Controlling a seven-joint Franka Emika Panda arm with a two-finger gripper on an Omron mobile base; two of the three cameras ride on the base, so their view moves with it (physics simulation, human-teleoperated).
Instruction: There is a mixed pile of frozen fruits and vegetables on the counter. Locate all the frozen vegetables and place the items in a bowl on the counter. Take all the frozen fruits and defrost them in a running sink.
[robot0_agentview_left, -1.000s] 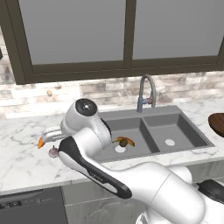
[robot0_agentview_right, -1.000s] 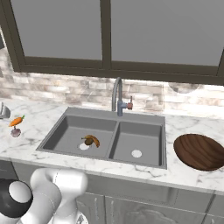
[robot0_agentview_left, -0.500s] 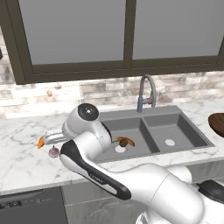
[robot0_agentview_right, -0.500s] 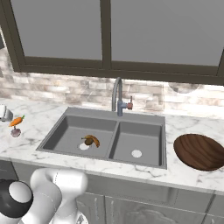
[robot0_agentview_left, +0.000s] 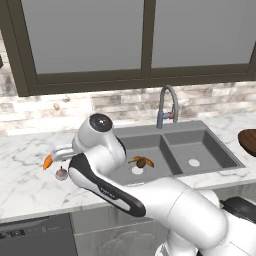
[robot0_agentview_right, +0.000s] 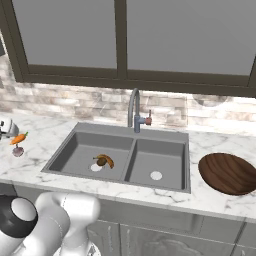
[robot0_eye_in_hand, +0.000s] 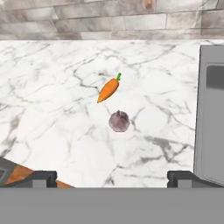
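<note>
Spread wide, the claw (robot0_eye_in_hand: 112, 179) holds nothing and hangs over the counter (robot0_eye_in_hand: 52, 122). Carrot (robot0_eye_in_hand: 108, 89) and bulb (robot0_eye_in_hand: 119, 121) lie close together ahead of it. Banana (robot0_agentview_right: 106, 158) and kiwi (robot0_agentview_right: 101, 161) are in the sink (robot0_agentview_right: 165, 172).

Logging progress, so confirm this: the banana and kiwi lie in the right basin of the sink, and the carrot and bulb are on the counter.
One thing is wrong: the banana and kiwi lie in the left basin of the sink, as the right base view shows. The carrot and bulb are indeed on the counter.
</note>
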